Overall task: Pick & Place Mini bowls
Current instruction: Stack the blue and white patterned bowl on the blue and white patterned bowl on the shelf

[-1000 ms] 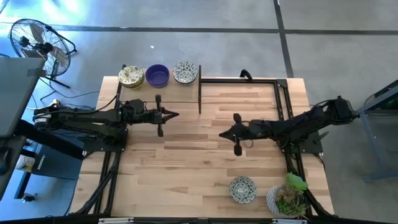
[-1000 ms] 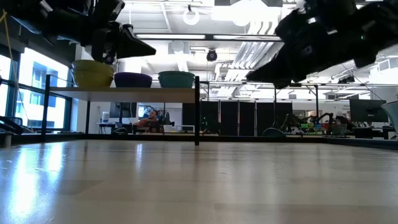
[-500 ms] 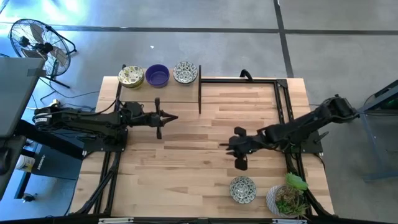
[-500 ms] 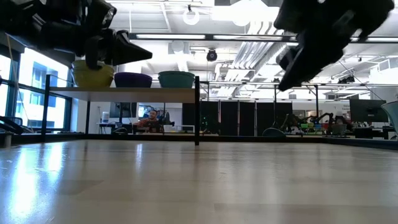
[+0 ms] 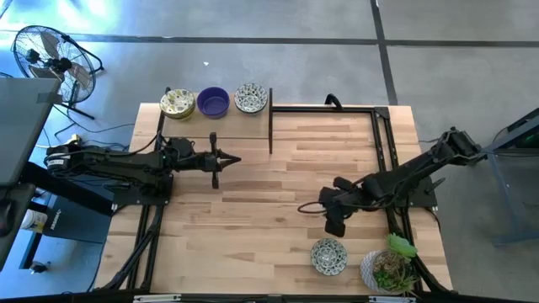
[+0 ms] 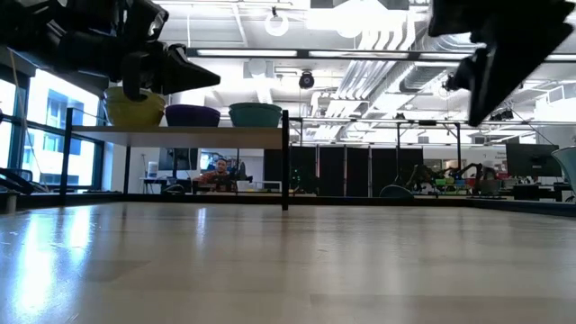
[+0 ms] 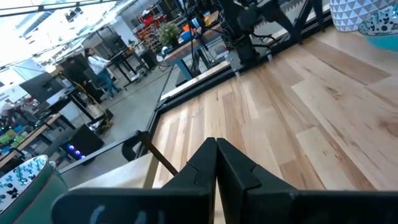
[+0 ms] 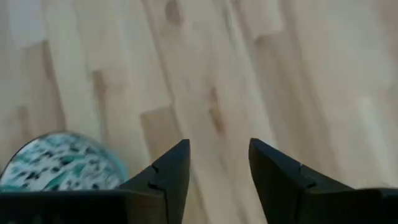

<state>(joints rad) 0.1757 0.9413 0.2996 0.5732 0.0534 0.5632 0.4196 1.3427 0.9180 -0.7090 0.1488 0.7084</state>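
Jaws of right gripper (image 5: 313, 209) parted and empty above bare tabletop (image 5: 253, 236), near patterned mini bowl (image 5: 328, 255) by potted plant (image 5: 389, 268) at near right corner, left gripper (image 5: 234, 157) shut, empty, beside raised shelf (image 5: 244, 124) carrying three mini bowls (image 5: 213, 102) at far left corner

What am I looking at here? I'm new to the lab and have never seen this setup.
Two dark robot arms work at a wooden table. One picture looks straight down, one looks level across the tabletop, and two come from cameras on the arms' wrists. The left gripper waits with its jaws shut, holding nothing. The right gripper hangs with its jaws open and empty near a patterned mini bowl, beside a potted plant. Three more bowls sit on a raised shelf at the far edge.
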